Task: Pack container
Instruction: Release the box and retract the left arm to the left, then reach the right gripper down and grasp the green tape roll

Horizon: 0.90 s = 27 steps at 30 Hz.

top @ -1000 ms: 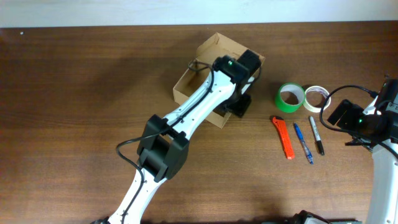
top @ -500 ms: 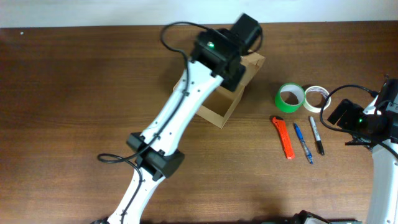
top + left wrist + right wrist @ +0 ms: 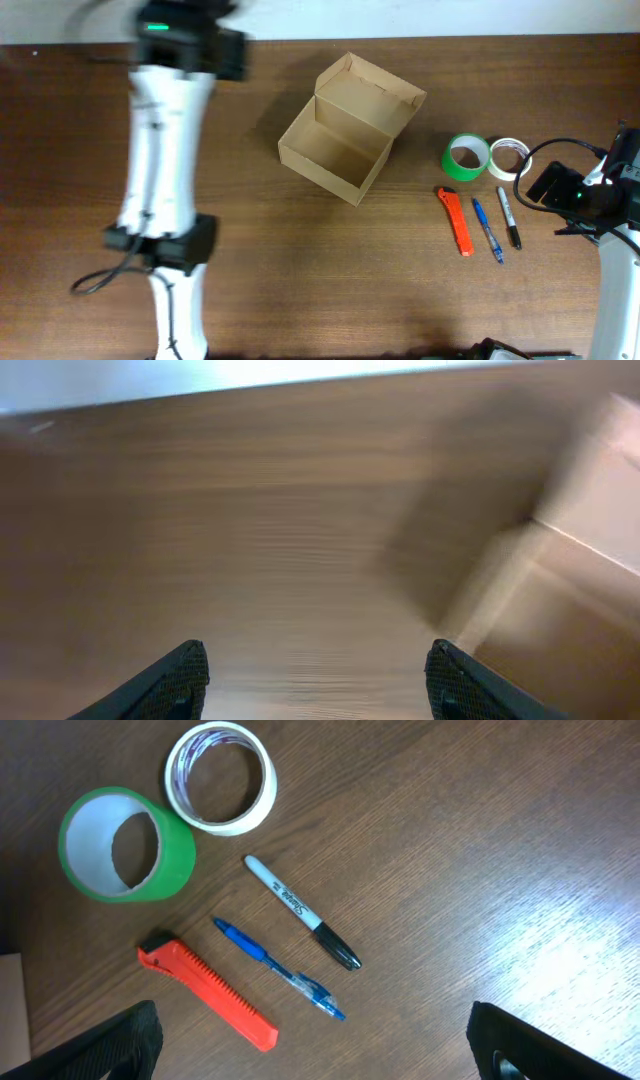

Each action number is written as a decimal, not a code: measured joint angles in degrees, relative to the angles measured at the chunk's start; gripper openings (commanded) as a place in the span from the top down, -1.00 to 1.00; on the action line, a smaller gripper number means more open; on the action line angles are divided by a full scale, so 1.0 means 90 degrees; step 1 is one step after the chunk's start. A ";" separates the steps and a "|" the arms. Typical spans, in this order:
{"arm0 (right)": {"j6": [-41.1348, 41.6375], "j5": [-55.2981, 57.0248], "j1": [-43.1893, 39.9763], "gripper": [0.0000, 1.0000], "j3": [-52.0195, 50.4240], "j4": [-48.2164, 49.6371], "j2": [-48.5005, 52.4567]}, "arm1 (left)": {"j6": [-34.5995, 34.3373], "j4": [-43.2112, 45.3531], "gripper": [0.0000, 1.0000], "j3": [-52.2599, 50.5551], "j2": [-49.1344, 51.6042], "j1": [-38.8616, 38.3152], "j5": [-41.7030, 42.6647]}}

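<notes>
The tan cardboard container (image 3: pixel 335 155) stands open mid-table with its flap lid (image 3: pixel 368 100) raised at the back; its inside looks empty. A blurred part of it shows at the right of the left wrist view (image 3: pixel 570 620). My left gripper (image 3: pixel 315 680) is open and empty over bare table; its arm (image 3: pixel 165 150) is at the far left, blurred. My right gripper (image 3: pixel 320 1060) is open and empty near a green tape roll (image 3: pixel 125 845), white tape roll (image 3: pixel 220 778), black marker (image 3: pixel 302 913), blue pen (image 3: pixel 278 970) and orange box cutter (image 3: pixel 208 992).
In the overhead view the green tape roll (image 3: pixel 466 158), white tape roll (image 3: pixel 508 158), orange cutter (image 3: pixel 457 221), blue pen (image 3: pixel 487 230) and marker (image 3: pixel 509 217) lie right of the box. The right arm (image 3: pixel 600 200) is at the right edge. A pale wall borders the table's far edge.
My left arm has swung away from the box, up and to the far left of the table, leaving the box uncovered with its lid open. The right arm has not moved.
</notes>
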 measured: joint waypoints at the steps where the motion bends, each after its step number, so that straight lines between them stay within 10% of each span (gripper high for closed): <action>1: 0.0000 0.0017 0.0000 -0.98 0.0000 0.0000 0.0000 | 0.0002 0.0005 -0.40 -0.0141 -0.0206 0.0379 0.0049; 7: 0.0002 0.0092 0.0000 -0.98 0.0000 0.0000 0.0000 | 0.0007 -0.0007 -0.54 -0.1290 -0.1047 0.2161 0.0194; 11: 0.0002 0.0104 0.0000 -0.99 0.0000 -0.0024 0.0000 | 0.0056 -0.0005 -1.00 -0.2021 -0.1095 0.2778 0.0622; 16: -0.0066 0.0107 0.0005 -0.67 0.0000 -0.0248 0.0002 | 0.0027 -0.0010 -1.00 -0.2919 -0.1090 0.3060 0.0918; 27: -0.0068 0.0126 0.1030 -0.66 0.1202 -0.0461 0.1270 | 0.0027 0.0121 -1.00 -0.4036 -0.1090 0.3058 0.1069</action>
